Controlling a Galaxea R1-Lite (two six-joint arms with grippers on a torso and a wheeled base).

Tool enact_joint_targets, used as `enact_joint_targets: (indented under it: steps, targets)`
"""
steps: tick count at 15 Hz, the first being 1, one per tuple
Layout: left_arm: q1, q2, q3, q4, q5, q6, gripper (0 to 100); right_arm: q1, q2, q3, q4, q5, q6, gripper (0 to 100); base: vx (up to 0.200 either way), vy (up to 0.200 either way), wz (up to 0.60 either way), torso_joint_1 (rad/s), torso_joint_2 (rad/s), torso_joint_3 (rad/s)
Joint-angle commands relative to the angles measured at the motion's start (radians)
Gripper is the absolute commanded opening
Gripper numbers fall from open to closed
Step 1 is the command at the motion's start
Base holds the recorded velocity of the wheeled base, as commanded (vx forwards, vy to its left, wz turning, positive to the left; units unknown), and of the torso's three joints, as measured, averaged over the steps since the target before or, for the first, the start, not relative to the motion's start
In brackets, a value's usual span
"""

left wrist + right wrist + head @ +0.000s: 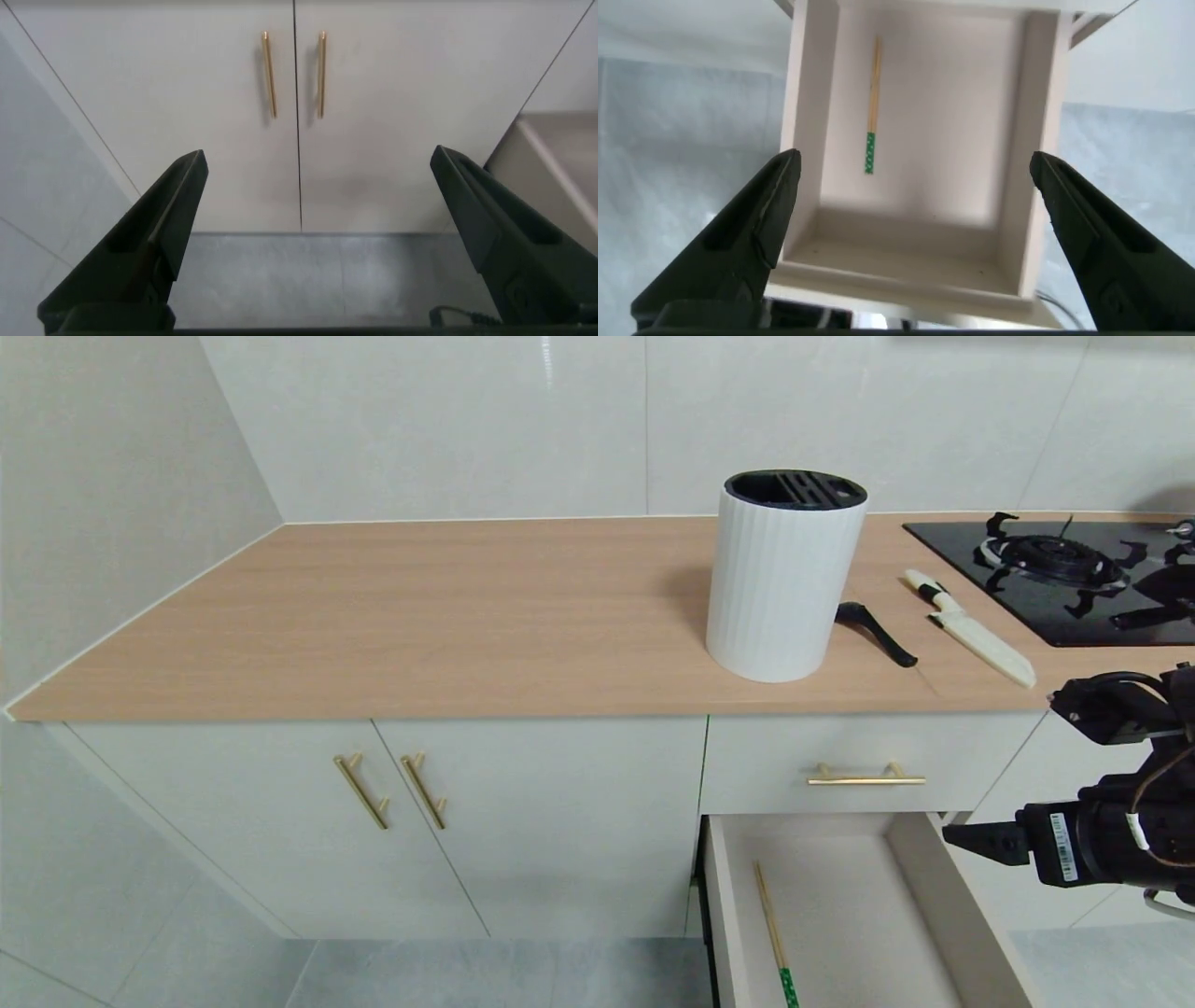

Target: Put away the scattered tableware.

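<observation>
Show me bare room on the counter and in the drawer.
On the counter, a wide bare stretch runs from the left wall to the holder. Right of the holder is crowded: black handle, knife, stove. In the drawer, bare floor lies between the chopstick and its right side.

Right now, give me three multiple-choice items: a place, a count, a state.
1. Where is the chopstick? A in a sink; B in the open drawer; C on a plate.
2. How many utensils lie on the counter beside the white holder? A none; B five; C two.
3. The right end effector is: A open; B shut on a spoon; C shut on a cup.
B: it lies on the drawer's floor. C: a cream knife and a black-handled utensil. A: its fingers stand wide apart.
</observation>
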Motion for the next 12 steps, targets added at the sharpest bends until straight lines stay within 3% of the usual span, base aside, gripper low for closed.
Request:
enact_joint_targets:
  steps: [1, 5, 6, 9, 12]
  targets:
    - [0.0, 0.001, 0.0, 0.0, 0.0, 0.0, 100, -0.005, 0.004, -0.008, -0.004, 0.0, -0.02, 100, 0.0, 0.0, 0.0, 0.11, -0.25, -0.124]
    - [0.0, 0.001, 0.0, 0.0, 0.0, 0.0, 100, -0.139, 0.113, -0.149, -0.166, 0.06, -0.115, 100, 0.0, 0.0, 0.0, 0.028, -0.05, -0.028]
    - [0.0, 0.001, 0.0, 0.0, 0.0, 0.0, 100, -0.197, 0.196, -0.256, -0.186, 0.104, -0.183, 100, 0.0, 0.0, 0.0, 0.0, 0.0, 0.0]
    - [0.0, 0.001, 0.0, 0.0, 0.0, 0.0, 100, -0.217, 0.325, -0.421, -0.188, 0.198, -0.226, 100, 0.0, 0.0, 0.0, 0.0, 0.0, 0.0]
    - [0.0, 0.001, 0.0, 0.0, 0.0, 0.0, 100, -0.215, 0.469, -0.522, -0.257, 0.213, -0.293, 100, 0.0, 0.0, 0.0, 0.0, 0.0, 0.0]
